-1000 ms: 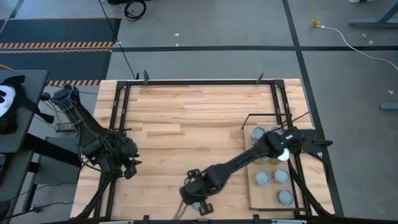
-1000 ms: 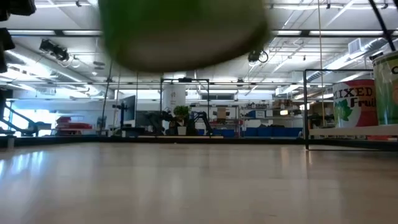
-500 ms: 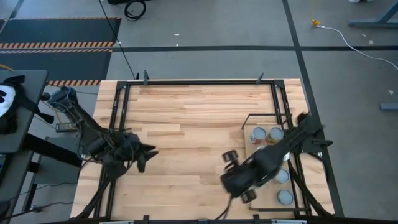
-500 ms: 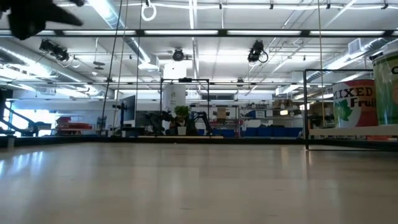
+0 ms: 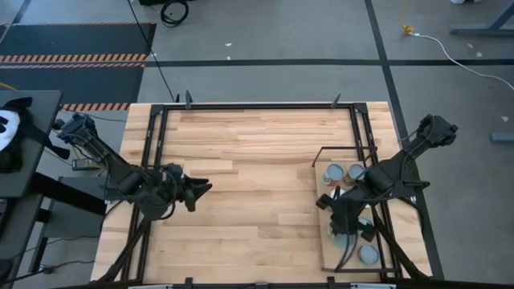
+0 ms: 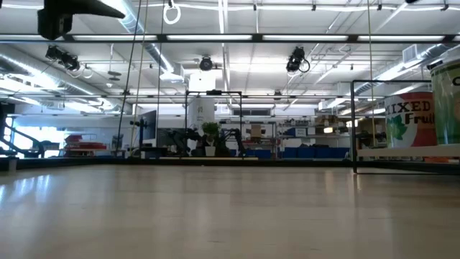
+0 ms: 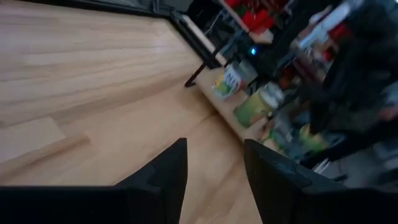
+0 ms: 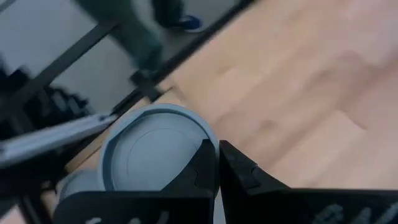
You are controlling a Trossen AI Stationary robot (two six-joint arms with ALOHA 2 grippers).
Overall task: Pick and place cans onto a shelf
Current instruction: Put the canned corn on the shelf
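Planked wooden counter (image 5: 249,168) inside a black frame, grey floor around it; the low view looks level across the bare wood into a lit hall. The shelf (image 5: 331,241) lies at the counter's right edge with the cans (image 5: 356,172) standing on it, and the right hand (image 5: 347,231) hovers over them, fingers pressed together and holding a grey-topped can by its rim. The left hand (image 5: 201,191) waits over the counter's left side, fingers apart and empty.
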